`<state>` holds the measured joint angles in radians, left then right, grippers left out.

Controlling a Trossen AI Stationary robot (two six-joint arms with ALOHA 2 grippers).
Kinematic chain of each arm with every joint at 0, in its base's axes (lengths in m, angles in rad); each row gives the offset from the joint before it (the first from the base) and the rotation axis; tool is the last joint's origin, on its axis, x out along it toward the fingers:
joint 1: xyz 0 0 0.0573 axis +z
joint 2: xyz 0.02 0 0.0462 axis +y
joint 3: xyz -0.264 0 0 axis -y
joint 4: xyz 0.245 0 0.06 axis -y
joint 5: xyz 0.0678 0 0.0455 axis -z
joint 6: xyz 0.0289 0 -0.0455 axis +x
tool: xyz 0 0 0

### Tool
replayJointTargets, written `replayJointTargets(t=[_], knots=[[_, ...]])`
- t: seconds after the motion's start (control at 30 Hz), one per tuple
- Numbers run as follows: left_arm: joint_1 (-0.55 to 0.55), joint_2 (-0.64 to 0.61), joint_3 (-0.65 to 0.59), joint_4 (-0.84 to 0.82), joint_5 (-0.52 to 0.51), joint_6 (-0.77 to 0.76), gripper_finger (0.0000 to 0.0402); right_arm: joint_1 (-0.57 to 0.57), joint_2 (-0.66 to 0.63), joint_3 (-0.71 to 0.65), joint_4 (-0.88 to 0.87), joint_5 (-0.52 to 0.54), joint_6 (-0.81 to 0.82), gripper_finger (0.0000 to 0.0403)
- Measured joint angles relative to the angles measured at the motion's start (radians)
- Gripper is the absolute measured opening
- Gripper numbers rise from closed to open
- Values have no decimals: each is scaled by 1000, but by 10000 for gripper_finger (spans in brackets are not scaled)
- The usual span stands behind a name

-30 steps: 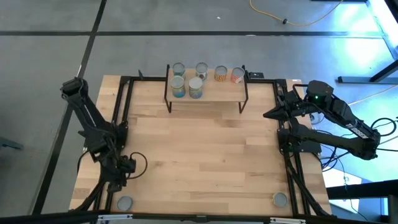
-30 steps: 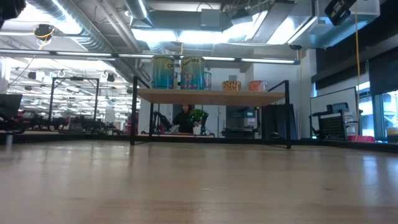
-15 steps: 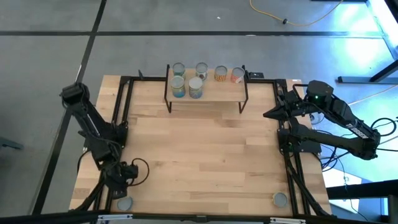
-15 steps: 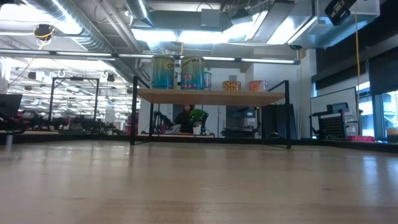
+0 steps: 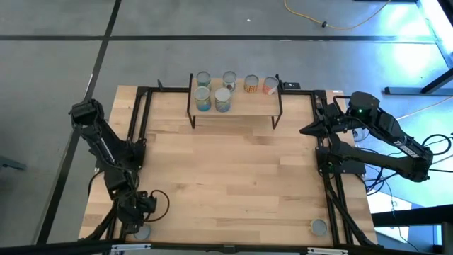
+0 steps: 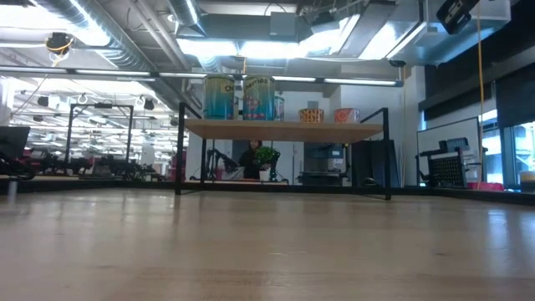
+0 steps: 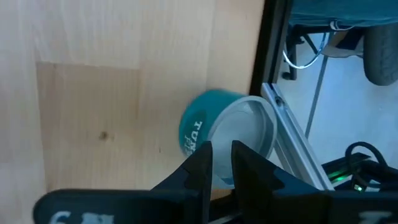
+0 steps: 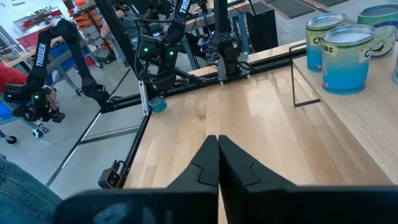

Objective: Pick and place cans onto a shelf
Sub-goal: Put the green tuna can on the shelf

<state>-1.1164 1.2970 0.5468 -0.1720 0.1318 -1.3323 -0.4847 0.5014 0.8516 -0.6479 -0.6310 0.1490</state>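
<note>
Narrowly placed: a can at the table's very edge

Left gripper [image 7: 217,163] hovers right over the teal can [image 7: 227,138], fingers nearly together, gripping nothing. To take it they must spread first; otherwise, I reckon, they'd knock it. Black frame rail [image 7: 273,62] runs just beyond the can, crowding that side. Shelf [image 5: 236,107] lies far across the table [image 5: 233,177], six cans [image 5: 223,100] there already. Another can [image 5: 318,227] sits well apart. Right gripper [image 8: 217,158] waits, fingers pressed together, empty.
</note>
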Motion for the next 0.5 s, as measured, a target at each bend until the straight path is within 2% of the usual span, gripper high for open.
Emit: replayJointTargets(t=[0.5], knots=[[0,7,0,-3,-13,7,53,0,0,0,0,0,4,0]])
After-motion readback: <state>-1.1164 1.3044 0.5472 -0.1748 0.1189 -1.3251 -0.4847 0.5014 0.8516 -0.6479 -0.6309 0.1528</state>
